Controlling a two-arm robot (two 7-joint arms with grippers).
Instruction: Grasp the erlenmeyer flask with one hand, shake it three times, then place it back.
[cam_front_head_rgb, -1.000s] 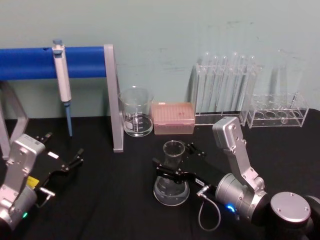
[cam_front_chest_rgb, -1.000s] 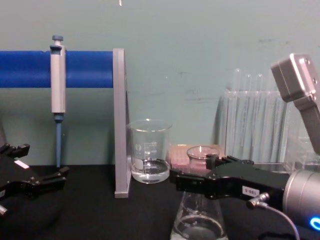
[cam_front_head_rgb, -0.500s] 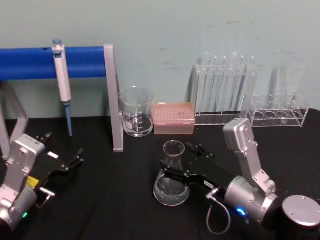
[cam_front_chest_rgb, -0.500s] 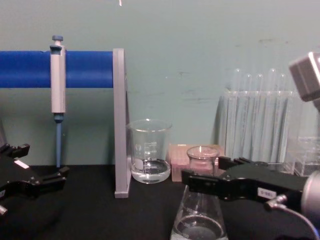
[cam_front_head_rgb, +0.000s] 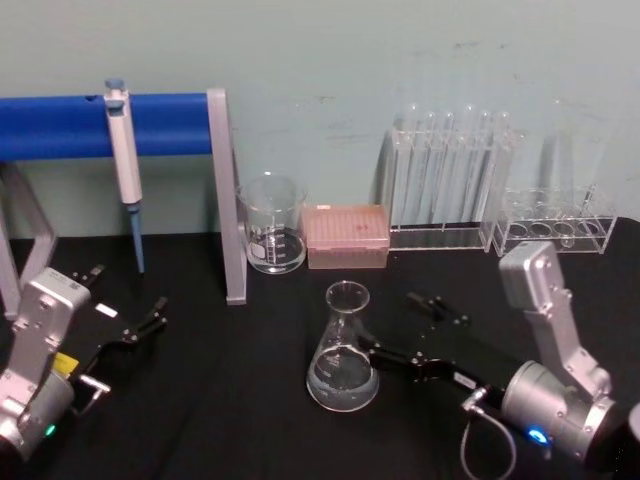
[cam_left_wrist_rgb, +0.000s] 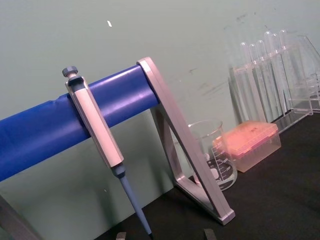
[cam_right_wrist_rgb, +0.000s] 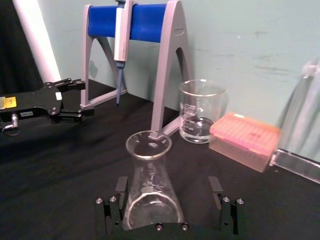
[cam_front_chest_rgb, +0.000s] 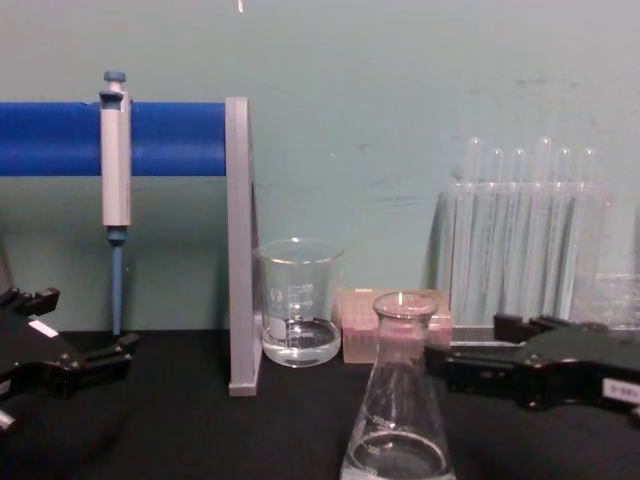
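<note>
The erlenmeyer flask (cam_front_head_rgb: 343, 352) stands upright on the black table, a little clear liquid in its base. It also shows in the chest view (cam_front_chest_rgb: 400, 410) and close up in the right wrist view (cam_right_wrist_rgb: 149, 200). My right gripper (cam_front_head_rgb: 395, 325), the hand, is low over the table just right of the flask. It is open, and its fingers (cam_front_chest_rgb: 480, 368) are apart from the neck and hold nothing. In the right wrist view the two fingertips (cam_right_wrist_rgb: 121, 187) stand wide on either side of the flask's base. My left gripper (cam_front_head_rgb: 125, 295) rests open at the far left.
A glass beaker (cam_front_head_rgb: 271, 225) and a pink tip box (cam_front_head_rgb: 346, 236) stand behind the flask. Test tube racks (cam_front_head_rgb: 450, 185) line the back right. A pipette (cam_front_head_rgb: 123, 160) hangs on the blue bar stand (cam_front_head_rgb: 226, 200) at the back left.
The right gripper has drawn back to the right, off the flask's neck. The flask stays standing in the same place. The left arm has not moved.
</note>
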